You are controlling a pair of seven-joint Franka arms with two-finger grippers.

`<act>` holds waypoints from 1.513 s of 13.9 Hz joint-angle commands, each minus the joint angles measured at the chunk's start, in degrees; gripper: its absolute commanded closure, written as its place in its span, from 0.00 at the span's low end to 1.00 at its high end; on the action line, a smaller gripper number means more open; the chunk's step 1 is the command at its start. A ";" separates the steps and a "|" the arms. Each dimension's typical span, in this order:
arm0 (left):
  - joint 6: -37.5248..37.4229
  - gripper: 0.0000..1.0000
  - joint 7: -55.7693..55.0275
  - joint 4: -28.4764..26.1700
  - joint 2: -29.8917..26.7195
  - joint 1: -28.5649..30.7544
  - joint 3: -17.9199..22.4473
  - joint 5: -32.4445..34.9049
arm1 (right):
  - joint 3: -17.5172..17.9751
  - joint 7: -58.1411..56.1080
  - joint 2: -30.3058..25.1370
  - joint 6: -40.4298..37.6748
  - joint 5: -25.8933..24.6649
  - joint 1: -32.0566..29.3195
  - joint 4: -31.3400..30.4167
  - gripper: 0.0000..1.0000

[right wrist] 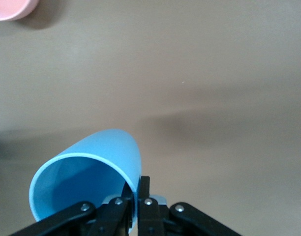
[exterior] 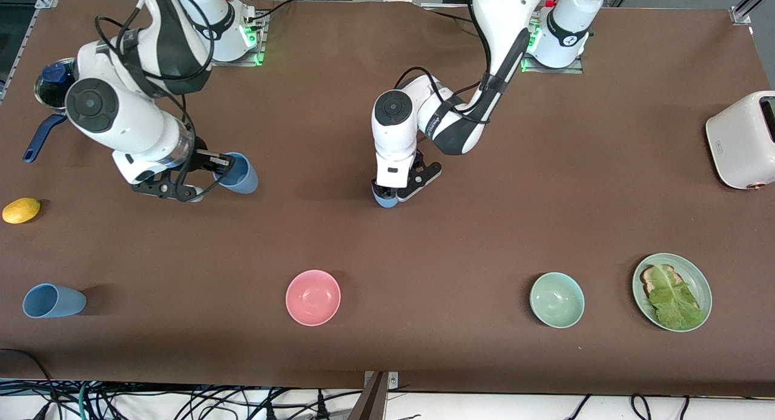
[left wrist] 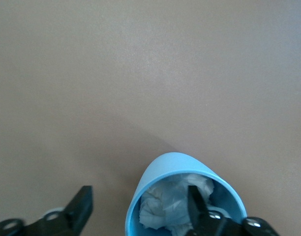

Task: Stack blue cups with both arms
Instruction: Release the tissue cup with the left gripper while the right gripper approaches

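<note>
A light-blue cup (exterior: pixel 384 200) stands upright near the middle of the table, with crumpled white paper inside it (left wrist: pixel 176 201). My left gripper (exterior: pixel 399 193) (left wrist: pixel 139 209) is right over it and open. One finger (left wrist: pixel 195 204) reaches inside the cup and the other (left wrist: pixel 80 206) stays outside, neither pressing the wall. My right gripper (exterior: pixel 209 166) (right wrist: pixel 138 189) is shut on the rim of a second blue cup (exterior: pixel 239 173) (right wrist: pixel 86 179), held tilted over the table toward the right arm's end. A third blue cup (exterior: pixel 53 301) lies on its side near the front edge.
A pink bowl (exterior: pixel 313 297), a pale green bowl (exterior: pixel 557 299) and a green plate (exterior: pixel 702 281) with toast and lettuce sit along the front. A white toaster (exterior: pixel 742 138) stands at the left arm's end. A lemon (exterior: pixel 21 210) and a navy saucepan (exterior: pixel 51 87) are at the right arm's end.
</note>
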 commanded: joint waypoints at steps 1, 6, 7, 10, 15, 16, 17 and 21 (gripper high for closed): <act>-0.27 0.02 -0.29 1.27 -0.39 -0.49 0.59 1.77 | -0.03 4.57 0.56 -2.63 0.60 2.86 2.91 1.00; -1.06 0.01 2.17 0.74 -4.34 0.04 0.59 1.95 | 0.06 7.83 0.65 -4.84 2.18 5.07 5.47 1.00; -1.41 0.01 2.78 0.48 -5.31 0.04 0.59 1.86 | 0.15 8.53 0.74 -4.84 2.18 5.16 5.47 1.00; -4.65 0.01 5.85 0.31 -8.04 0.39 0.59 1.86 | 0.15 11.87 1.96 -4.75 2.18 7.17 6.96 1.00; -13.34 0.00 22.07 -1.89 -15.94 7.40 0.42 0.72 | 0.15 20.21 6.80 -4.31 2.18 12.44 13.38 1.00; -15.80 0.00 26.56 -1.89 -17.43 9.25 0.42 -0.50 | 0.15 21.88 7.76 -4.22 2.09 13.50 14.25 1.00; -17.74 0.00 30.00 -1.81 -18.75 10.57 0.42 -1.64 | 0.15 23.47 8.73 -4.14 2.00 14.73 15.39 1.00; -23.46 0.00 39.75 -1.54 -22.63 15.49 0.51 -2.09 | 0.15 29.53 12.86 -3.87 1.65 19.12 20.84 1.00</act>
